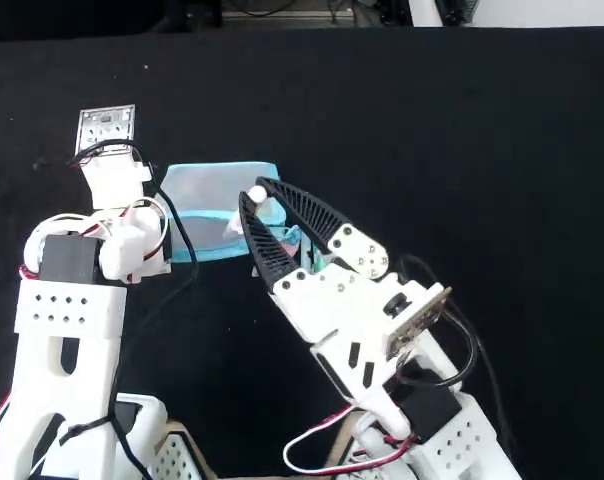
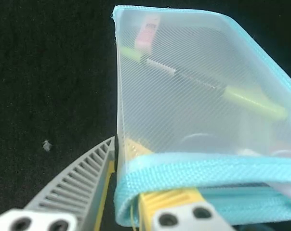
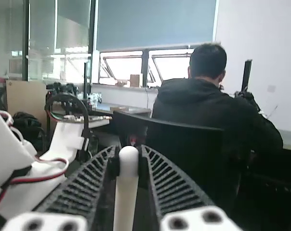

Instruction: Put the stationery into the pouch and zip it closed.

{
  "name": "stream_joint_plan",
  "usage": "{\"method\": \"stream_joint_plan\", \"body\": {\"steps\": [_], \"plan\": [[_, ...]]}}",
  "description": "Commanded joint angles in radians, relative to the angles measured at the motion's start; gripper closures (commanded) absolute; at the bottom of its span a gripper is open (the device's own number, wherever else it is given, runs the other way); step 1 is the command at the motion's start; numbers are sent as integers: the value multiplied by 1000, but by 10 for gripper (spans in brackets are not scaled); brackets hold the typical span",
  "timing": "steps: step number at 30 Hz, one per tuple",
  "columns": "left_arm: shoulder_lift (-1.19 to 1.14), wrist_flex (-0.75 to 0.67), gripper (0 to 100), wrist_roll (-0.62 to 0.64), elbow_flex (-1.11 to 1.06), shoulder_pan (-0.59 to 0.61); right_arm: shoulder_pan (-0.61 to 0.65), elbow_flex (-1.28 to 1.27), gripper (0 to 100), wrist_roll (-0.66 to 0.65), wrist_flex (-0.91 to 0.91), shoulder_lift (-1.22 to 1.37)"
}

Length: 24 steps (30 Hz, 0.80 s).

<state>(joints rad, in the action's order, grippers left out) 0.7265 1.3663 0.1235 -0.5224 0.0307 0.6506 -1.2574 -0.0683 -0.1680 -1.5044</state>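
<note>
The 2 arms stood side by side. The left arm (image 1: pixel 67 300) reached straight out from its base with its wrist turned toward the other arm. The left gripper (image 2: pixel 119 144) - 1 grey finger, 1 yellow - was clamped on an end of the pouch (image 2: pixel 193 96). The right arm (image 1: pixel 362 330) stretched diagonally toward the left one, its wrist tipped so that its camera looked level across the room. The right gripper (image 3: pixel 128 151) had its 2 black ribbed fingers (image 3: pixel 83 187) closed around a white stick (image 3: pixel 127 192) - its rounded tip stood level with the fingertips.

Pale-blue mesh pouch (image 2: pixel 184 77), yellow-green pen (image 2: pixel 254 102), white stick (image 3: pixel 127 192), black table (image 1: pixel 482 120).
</note>
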Motion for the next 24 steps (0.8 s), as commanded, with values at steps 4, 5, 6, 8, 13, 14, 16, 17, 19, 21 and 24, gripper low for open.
{"method": "stream_joint_plan", "body": {"steps": [4,5,6,8,13,14,16,17,19,21,24], "plan": [[-12,-8,967,2,-12,10,-15,139,988,0,-241,-8],[-12,-8,967,2,-12,10,-15,171,988,0,-305,-8],[-12,-8,967,2,-12,10,-15,203,988,0,-368,-8],[-12,-8,967,2,-12,8,-15,255,988,-2,-456,-8],[-12,-8,967,2,-12,8,-15,275,988,-2,-489,-7],[-12,-8,967,2,-12,10,-15,275,988,-2,-491,-2],[-12,-8,967,2,-12,10,-15,278,988,-8,-491,22],[-12,-8,967,2,-12,10,-15,282,988,-26,-491,42],[-12,-8,967,2,-12,10,-14,289,988,-75,-493,94],[-12,-8,967,2,-12,10,-14,314,988,-92,-493,157],[-12,-8,967,2,-12,10,-12,354,988,-91,-508,236]]}}
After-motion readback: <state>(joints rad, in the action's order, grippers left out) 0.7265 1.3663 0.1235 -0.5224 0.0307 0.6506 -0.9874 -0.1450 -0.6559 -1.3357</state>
